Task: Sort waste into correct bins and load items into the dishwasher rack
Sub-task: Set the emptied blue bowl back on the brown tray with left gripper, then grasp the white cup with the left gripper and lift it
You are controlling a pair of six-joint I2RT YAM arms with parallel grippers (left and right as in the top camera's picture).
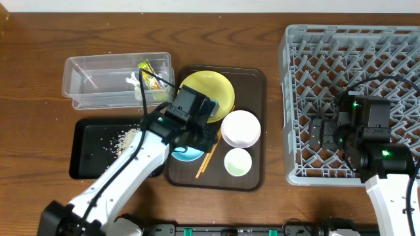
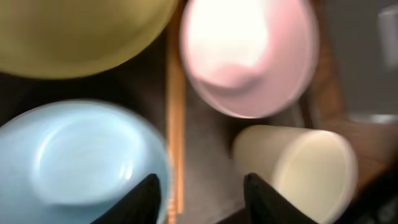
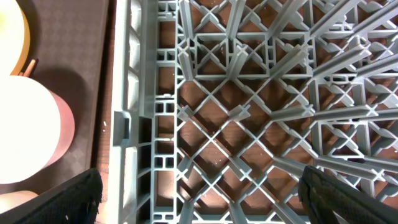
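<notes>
A: Biggest thing first: the rack?

B: The dishwasher rack (image 1: 295,39) stands at the right, and no dish shows in it. The right gripper (image 3: 199,208) hangs inside its left wall, jaws spread wide, holding nothing.

A: The dishes?

B: All on the brown serving tray (image 1: 252,78): yellow plate (image 1: 216,88), white bowl (image 1: 241,128), light blue bowl (image 1: 187,156) and cup (image 1: 237,162), with the chopsticks (image 2: 176,124) between the bowls. The wrapper (image 1: 151,75) lies in the clear tub (image 1: 79,72) and the rice scraps (image 1: 125,139) in the black tray (image 1: 85,164).

A: What could go wrong?

B: The left gripper (image 2: 205,199) moves well above the chopsticks, fingers parted, nothing clamped. One finger is above the blue bowl's rim, so an off-centre descent might catch a single stick or nudge the bowl.

A: Arm pose?

B: The left arm reaches diagonally across the black tray, wrist pointing down
</notes>
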